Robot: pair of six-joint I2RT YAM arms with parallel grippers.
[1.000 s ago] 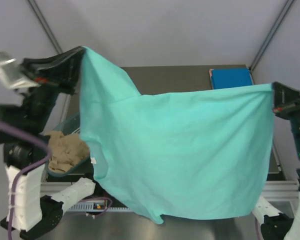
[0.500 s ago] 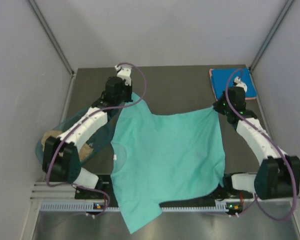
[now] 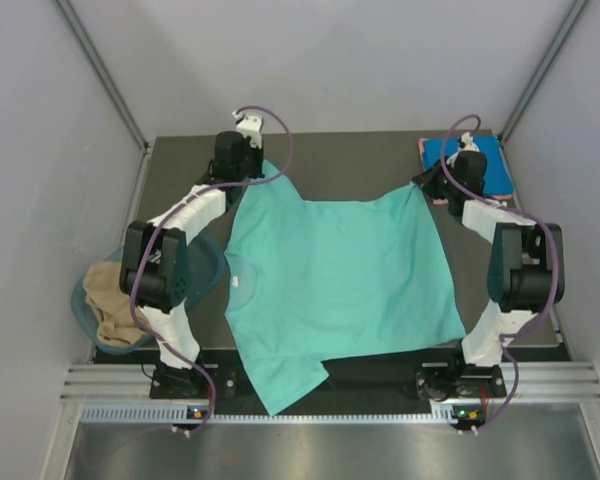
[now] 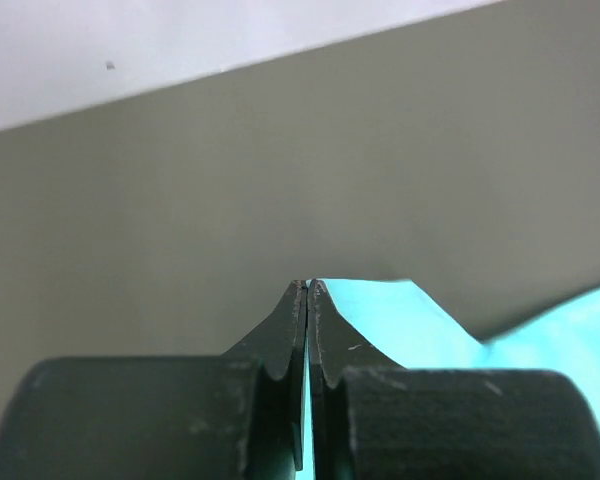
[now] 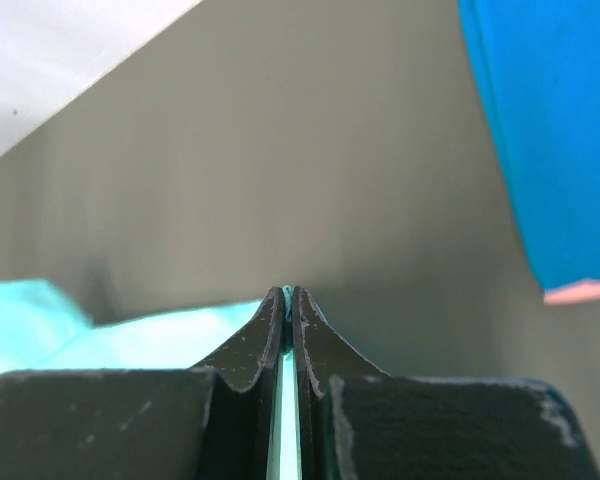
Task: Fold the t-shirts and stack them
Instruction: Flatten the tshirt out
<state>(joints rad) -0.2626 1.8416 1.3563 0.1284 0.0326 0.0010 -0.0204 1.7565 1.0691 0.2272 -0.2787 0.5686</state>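
Note:
The teal-green t-shirt (image 3: 335,275) is held spread over the dark table (image 3: 350,160), its near part hanging over the front edge. My left gripper (image 3: 262,170) is shut on its far left corner; the cloth shows between the jaws in the left wrist view (image 4: 400,320). My right gripper (image 3: 424,184) is shut on its far right corner, seen in the right wrist view (image 5: 160,335). A folded bright blue t-shirt (image 3: 472,160) lies on a pink one (image 3: 423,160) at the far right corner, also in the right wrist view (image 5: 550,130). A tan t-shirt (image 3: 105,300) sits in the tub.
A translucent teal plastic tub (image 3: 200,275) stands at the left edge of the table, partly under the left arm. Grey walls close in on the left, back and right. A metal rail (image 3: 310,410) runs along the front.
Both arms have lowered and reached toward the far side. The teal-green shirt, held up high a second ago, is now lower, its far edge still held above the table.

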